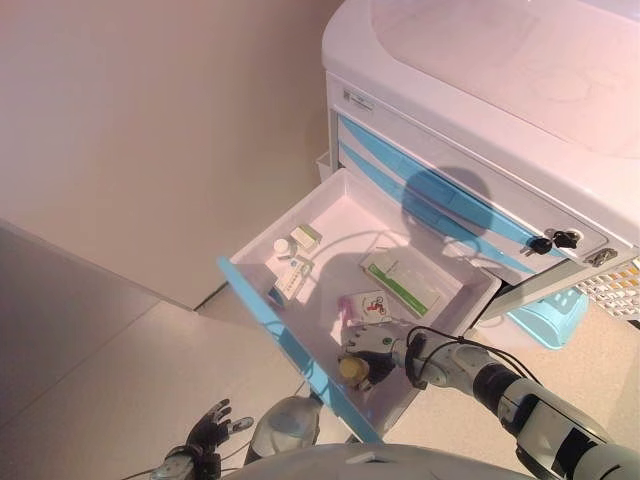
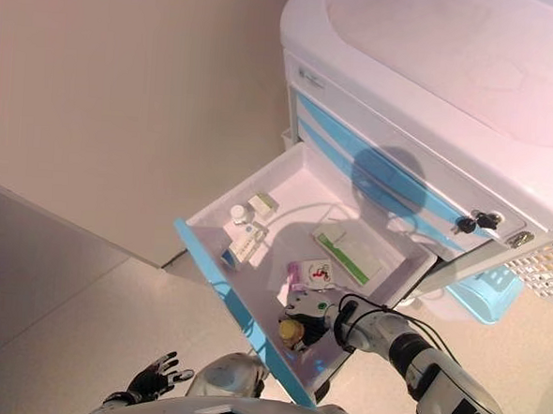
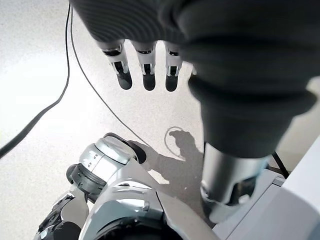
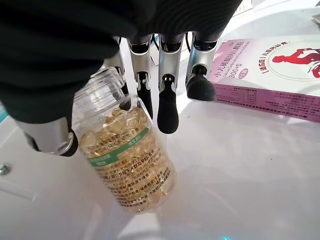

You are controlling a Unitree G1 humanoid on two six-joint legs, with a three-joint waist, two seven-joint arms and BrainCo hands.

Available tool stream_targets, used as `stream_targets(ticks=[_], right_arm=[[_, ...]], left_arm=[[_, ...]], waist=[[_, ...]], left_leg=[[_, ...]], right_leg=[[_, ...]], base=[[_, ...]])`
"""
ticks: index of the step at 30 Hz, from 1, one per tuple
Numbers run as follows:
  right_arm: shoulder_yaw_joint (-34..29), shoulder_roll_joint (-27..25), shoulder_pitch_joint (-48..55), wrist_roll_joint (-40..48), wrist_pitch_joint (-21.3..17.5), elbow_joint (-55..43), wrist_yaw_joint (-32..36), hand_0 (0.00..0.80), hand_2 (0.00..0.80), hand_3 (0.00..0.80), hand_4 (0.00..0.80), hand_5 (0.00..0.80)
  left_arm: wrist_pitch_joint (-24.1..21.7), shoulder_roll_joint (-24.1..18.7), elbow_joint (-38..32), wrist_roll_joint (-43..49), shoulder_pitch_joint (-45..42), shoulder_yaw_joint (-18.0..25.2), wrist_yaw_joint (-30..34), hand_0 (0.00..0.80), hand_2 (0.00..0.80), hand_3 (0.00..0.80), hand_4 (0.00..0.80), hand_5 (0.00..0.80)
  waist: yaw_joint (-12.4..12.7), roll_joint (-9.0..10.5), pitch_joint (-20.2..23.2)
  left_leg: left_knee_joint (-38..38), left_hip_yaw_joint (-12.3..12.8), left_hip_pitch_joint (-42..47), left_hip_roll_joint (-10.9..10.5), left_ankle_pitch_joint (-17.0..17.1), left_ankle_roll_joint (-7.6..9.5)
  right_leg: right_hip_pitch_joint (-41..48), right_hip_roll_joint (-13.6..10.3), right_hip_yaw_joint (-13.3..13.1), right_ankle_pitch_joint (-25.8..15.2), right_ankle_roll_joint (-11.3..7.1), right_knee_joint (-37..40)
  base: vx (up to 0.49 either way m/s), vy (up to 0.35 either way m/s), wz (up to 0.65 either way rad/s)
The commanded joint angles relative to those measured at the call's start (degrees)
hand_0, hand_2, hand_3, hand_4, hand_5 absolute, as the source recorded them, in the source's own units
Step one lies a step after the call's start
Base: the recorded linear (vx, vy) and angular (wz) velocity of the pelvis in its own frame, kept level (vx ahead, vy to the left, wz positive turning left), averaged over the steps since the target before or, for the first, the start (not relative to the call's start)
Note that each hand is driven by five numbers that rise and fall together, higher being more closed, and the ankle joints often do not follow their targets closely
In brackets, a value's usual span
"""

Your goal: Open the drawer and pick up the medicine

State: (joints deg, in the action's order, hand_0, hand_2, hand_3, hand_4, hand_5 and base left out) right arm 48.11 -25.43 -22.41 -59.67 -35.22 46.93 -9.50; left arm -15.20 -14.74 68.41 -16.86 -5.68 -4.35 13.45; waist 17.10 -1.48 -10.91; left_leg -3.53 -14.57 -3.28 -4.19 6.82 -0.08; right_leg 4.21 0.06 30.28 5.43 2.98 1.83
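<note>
The cart's drawer [image 1: 272, 316] with a blue front is pulled open. My right hand [image 1: 378, 346] reaches into its near corner. A clear bottle of yellow capsules [image 4: 127, 155] sits between its thumb [image 4: 50, 137] and its fingers [image 4: 167, 107], its base on the drawer floor. From above, the bottle's yellow top [image 1: 351, 369] shows beside the curled fingers. A pink medicine box [image 4: 272, 75] lies just past the fingertips. My left hand [image 1: 208, 432] hangs low beside the drawer, open and empty, its fingers [image 3: 146, 75] straight above the floor.
The drawer also holds a green-and-white box [image 1: 400, 282], a small white bottle [image 1: 282, 246] and small boxes [image 1: 292, 278]. The white cart [image 1: 480, 100] has more blue-striped drawers and keys [image 1: 553, 240] in a lock. A light blue basket [image 1: 548, 318] stands on the floor behind.
</note>
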Motion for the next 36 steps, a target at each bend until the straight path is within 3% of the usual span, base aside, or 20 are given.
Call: stream_targets(ticks=[1,8,13,16,20,22,24,28,36], right_arm=[[0.86,1.28,1.46,0.68,-0.72,-2.89,-1.73,0.800,0.800,0.800,0.800,0.800],[-0.47,-1.22,0.78,3.46,-0.51,-7.55,-2.91,0.800,0.800,0.800,0.800,0.800],[-3.61,-7.27,-1.03,12.52,0.95,-20.96,1.93,0.800,0.800,0.800,0.800,0.800],[-8.58,-12.66,-0.99,21.95,1.86,-32.85,8.60,0.800,0.800,0.800,0.800,0.800],[-19.34,-17.68,-1.68,41.90,4.71,-46.52,22.76,0.800,0.800,0.800,0.800,0.800],[-24.09,-18.32,-2.26,49.43,7.17,-50.02,24.52,0.800,0.800,0.800,0.800,0.800],[-29.07,-17.56,-3.55,62.70,12.64,-53.52,29.69,0.800,0.800,0.800,0.800,0.800],[-33.70,-14.60,-8.80,76.83,20.67,-53.17,32.20,0.800,0.800,0.800,0.800,0.800],[-38.35,-17.19,-20.07,84.74,24.48,-41.48,25.55,0.800,0.800,0.800,0.800,0.800]], left_arm=[[-1.74,-0.84,2.05,-0.23,1.27,-2.19,0.46,0.000,0.000,0.000,0.000,0.000],[-0.55,-1.13,2.08,0.00,1.25,-1.74,0.03,0.000,0.000,0.000,0.000,0.000],[0.69,-1.46,1.55,-0.42,0.73,-0.96,-0.64,0.000,0.000,0.000,0.000,0.000],[1.48,-1.71,0.71,-1.40,-0.04,0.16,-1.11,0.000,0.000,0.000,0.000,0.000],[2.05,-1.88,0.30,-3.15,-0.28,1.62,-1.41,0.000,0.000,0.000,0.000,0.000],[2.15,-1.94,0.39,-3.64,-0.27,2.05,-1.34,0.000,0.000,0.000,0.000,0.000],[2.18,-1.82,0.87,-4.32,-0.08,2.33,-1.40,0.000,0.000,0.000,0.000,0.000],[2.51,-2.30,2.51,-5.57,1.09,2.45,-1.09,0.000,0.000,0.000,0.000,0.000],[3.06,-3.35,3.45,-5.69,0.80,1.56,-1.06,0.000,0.000,0.000,0.000,0.000]], waist=[[0.79,1.46,0.15],[-0.05,2.62,0.89],[-1.87,3.83,1.63],[-3.60,4.60,2.13],[-5.85,5.24,2.74],[-6.65,5.36,2.88],[-7.60,5.47,3.14],[-8.39,5.72,3.51],[-7.83,6.47,4.54]], left_leg=[[-0.76,0.88,-0.08,-3.08,-2.70,0.70],[-0.67,1.86,0.87,-2.63,-3.26,0.84],[-0.76,3.64,1.67,-2.06,-3.62,0.96],[-0.87,5.42,2.44,-1.48,-4.10,1.05],[-1.04,7.63,3.49,-0.87,-4.76,1.39],[-1.08,8.47,4.03,-0.66,-5.08,1.48],[-0.95,9.47,4.53,-0.45,-5.49,1.58],[-0.56,10.75,5.37,-0.33,-6.25,1.65],[-0.27,11.54,6.41,-0.29,-6.99,1.54]], right_leg=[[-2.09,-5.75,-6.23,-1.78,-5.49,-5.13],[-1.58,-5.32,-7.32,-2.06,-5.77,-4.96],[-1.55,-4.87,-8.91,-2.89,-6.24,-4.71],[-1.63,-4.58,-10.44,-3.26,-6.53,-4.64],[-1.75,-4.08,-12.76,-3.56,-6.70,-4.54],[-1.61,-3.93,-13.66,-3.63,-6.66,-4.42],[-1.48,-3.76,-14.58,-3.59,-6.58,-4.44],[-1.13,-3.55,-15.84,-3.38,-6.28,-4.49],[-0.20,-3.37,-16.20,-3.06,-5.92,-4.36]], base=[[0.000,0.000,0.00],[0.006,0.000,-0.02],[0.012,0.009,-0.13],[0.012,0.012,-0.28],[0.002,0.022,-0.37],[0.008,0.036,-0.33],[0.010,0.033,-0.29],[0.013,0.022,-0.23],[0.013,0.004,-0.04]])
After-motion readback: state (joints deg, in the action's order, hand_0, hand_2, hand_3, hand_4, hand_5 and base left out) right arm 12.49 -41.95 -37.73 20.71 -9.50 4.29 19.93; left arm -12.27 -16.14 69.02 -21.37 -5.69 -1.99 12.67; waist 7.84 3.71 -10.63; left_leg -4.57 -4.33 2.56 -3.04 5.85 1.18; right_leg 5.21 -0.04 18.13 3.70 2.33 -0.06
